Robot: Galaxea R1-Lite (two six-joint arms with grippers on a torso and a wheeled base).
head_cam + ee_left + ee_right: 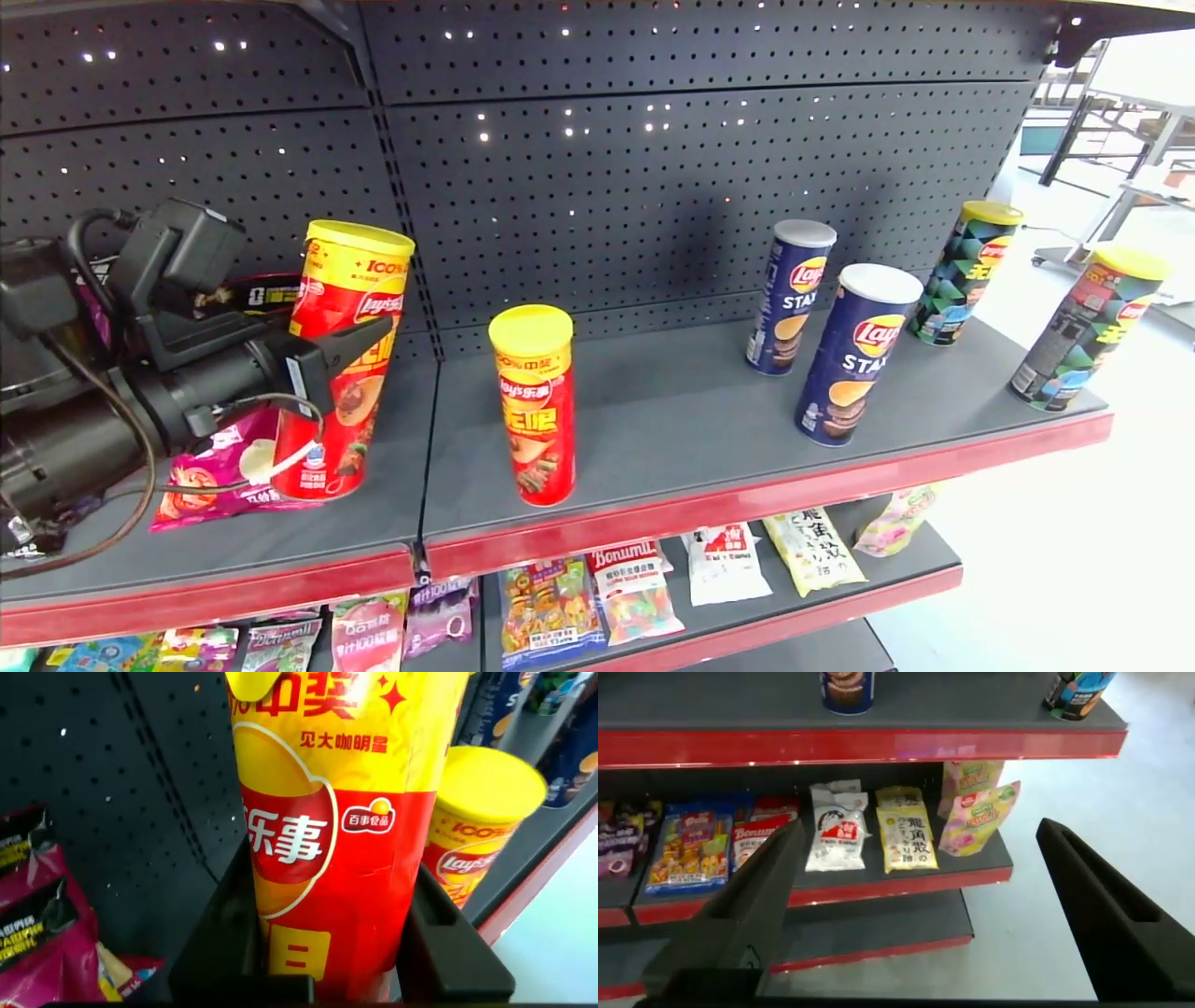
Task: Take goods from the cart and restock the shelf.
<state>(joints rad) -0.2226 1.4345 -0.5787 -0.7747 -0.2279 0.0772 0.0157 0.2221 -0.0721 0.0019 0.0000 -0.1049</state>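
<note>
So the left pincer is clamped around a red chips can with a yellow lid, held upright at the left end of the grey shelf, just beside a pink snack bag. A second red can stands near the shelf's front edge (same yellow lid), and blue cans sit farther right. The right pincer hangs spread wide in front of the lower shelves of bagged snacks.

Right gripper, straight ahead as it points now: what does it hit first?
Likely the yellow flat snack bag on the lower red-edged shelf, beside a white bag. The right gripper has open jaws with nothing nearer between them; depth is unclear.
</note>
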